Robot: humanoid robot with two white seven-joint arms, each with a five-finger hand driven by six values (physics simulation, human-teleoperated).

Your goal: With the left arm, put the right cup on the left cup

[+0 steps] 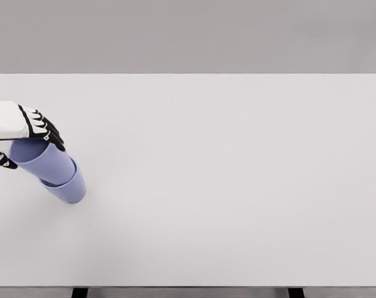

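Observation:
Two lavender cups stand nested at the table's far left. The upper cup sits inside the lower cup, and both lean up and to the left in the head view. My left hand, white with black fingers, comes in from the left edge at the upper cup's rim. Its fingers lie over the far side of the rim and its thumb is on the near side, so the hand grips the upper cup. The right arm does not show.
The white table stretches wide to the right of the cups. Its far edge runs along the top and its near edge along the bottom, with two dark legs below.

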